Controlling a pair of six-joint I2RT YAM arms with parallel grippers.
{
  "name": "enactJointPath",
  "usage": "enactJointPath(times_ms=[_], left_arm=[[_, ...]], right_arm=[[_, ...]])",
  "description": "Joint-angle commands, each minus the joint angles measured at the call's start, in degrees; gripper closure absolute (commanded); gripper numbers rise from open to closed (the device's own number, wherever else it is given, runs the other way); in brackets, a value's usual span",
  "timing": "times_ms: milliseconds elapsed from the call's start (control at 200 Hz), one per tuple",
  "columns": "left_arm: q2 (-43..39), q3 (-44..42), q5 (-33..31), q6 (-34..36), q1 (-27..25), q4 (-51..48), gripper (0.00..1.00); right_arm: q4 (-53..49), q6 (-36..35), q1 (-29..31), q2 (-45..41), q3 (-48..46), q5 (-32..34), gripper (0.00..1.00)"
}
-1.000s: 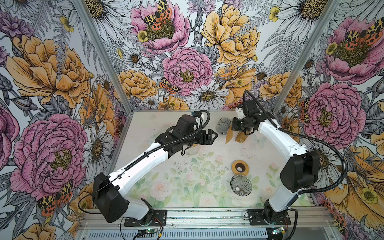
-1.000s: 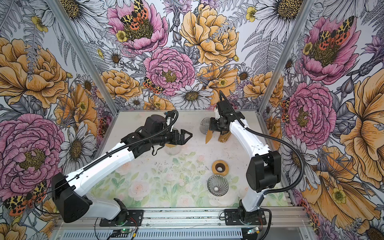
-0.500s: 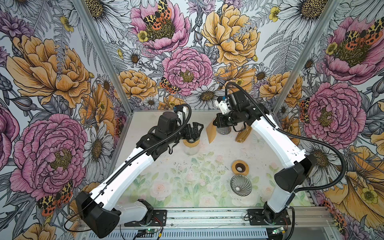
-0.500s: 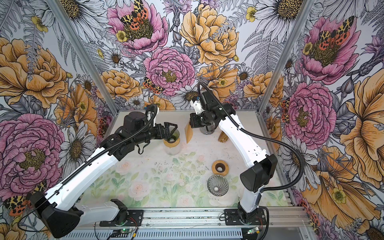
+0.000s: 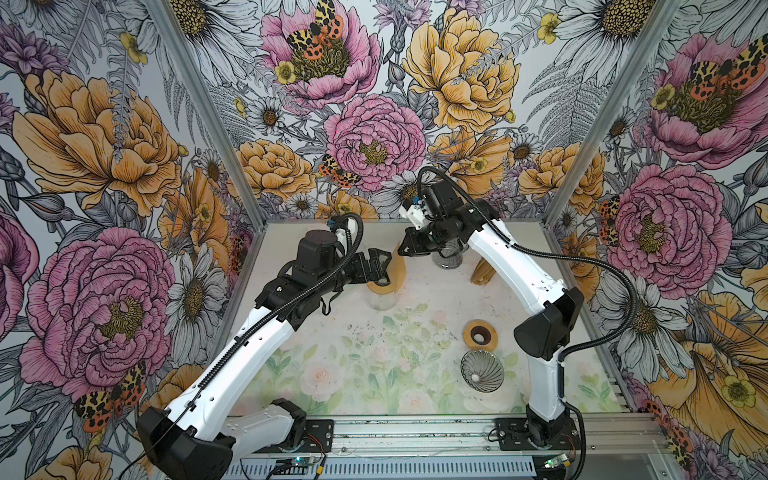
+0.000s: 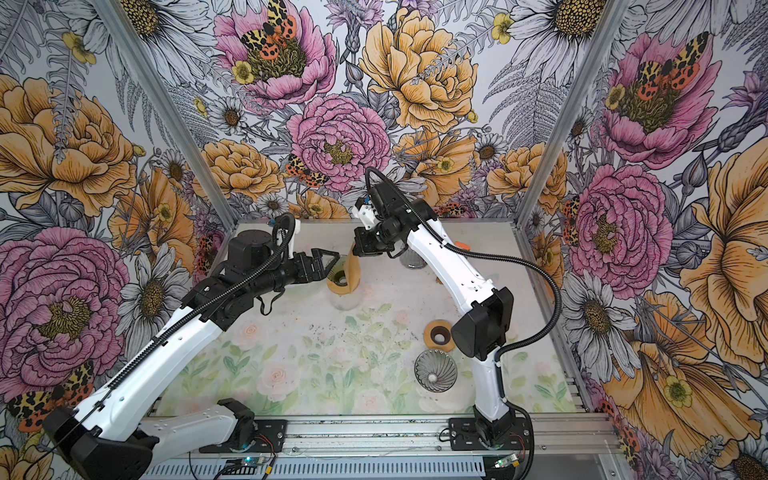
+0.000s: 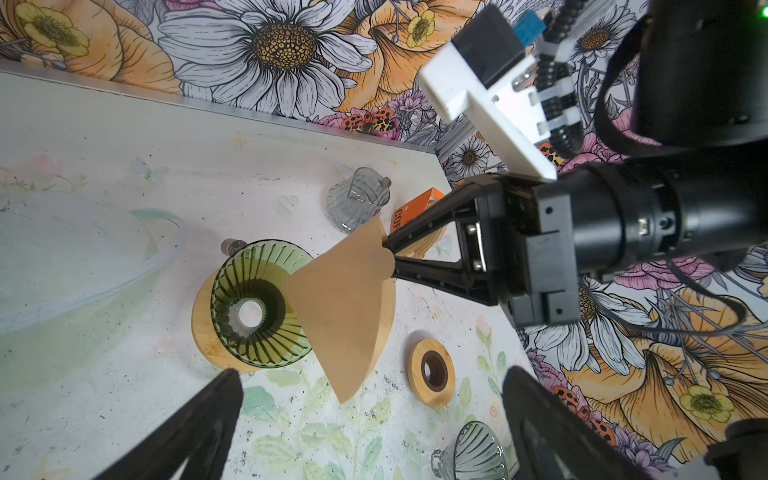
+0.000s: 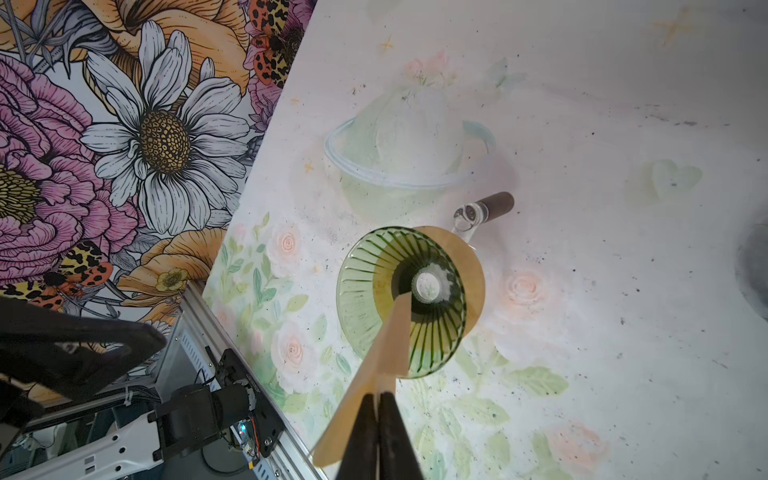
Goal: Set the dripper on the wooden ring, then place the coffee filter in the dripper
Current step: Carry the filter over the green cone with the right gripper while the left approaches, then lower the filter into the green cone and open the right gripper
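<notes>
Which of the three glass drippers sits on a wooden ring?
The green dripper, beside the paper filter held by the right claw: only it has a wooden ring under it. The clear back dripper and the grey front dripper stand bare.

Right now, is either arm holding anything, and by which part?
The right gripper pinches the brown coffee filter by the edge at its wide end, away from the pointed tip. The left gripper is open, holding nothing.
</notes>
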Motion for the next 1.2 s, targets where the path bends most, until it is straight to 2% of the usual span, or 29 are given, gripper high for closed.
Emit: enactJointPath(times_ms=[0, 210, 450, 731, 876, 996, 1196], left_arm=[[-0.23, 1.84, 2.82, 0.9, 1.69, -2.96, 0.01], [0.33, 2.43, 3.49, 2.32, 2.66, -3.5, 0.01], [0.69, 1.81, 3.04, 2.66, 2.71, -3.59, 0.01], [4.07, 5.44, 3.23, 2.68, 3.08, -7.98, 0.01], [6.09, 9.11, 3.22, 4.15, 3.05, -10.68, 0.01], [8.56, 13.03, 5.34, 8.3, 3.42, -14.11, 0.02], [14.7, 20.94, 9.18, 15.65, 5.34, -21.77, 0.09]], right_arm=[[-1.14, 1.55, 0.16, 2.13, 2.65, -1.67, 0.9], [-1.16, 2.31, 0.16, 3.63, 3.26, 0.71, 0.87], [-0.95, 3.17, -0.11, 3.72, 3.56, 2.08, 0.73], [-0.83, 2.09, 0.23, -1.13, 1.0, 6.34, 0.64], [1.55, 1.58, 0.52, -7.01, -4.81, 7.67, 0.57], [5.99, 1.72, 0.51, -14.12, -13.91, 8.36, 0.49], [14.92, 5.24, 0.51, -27.26, -30.53, 8.48, 0.46]])
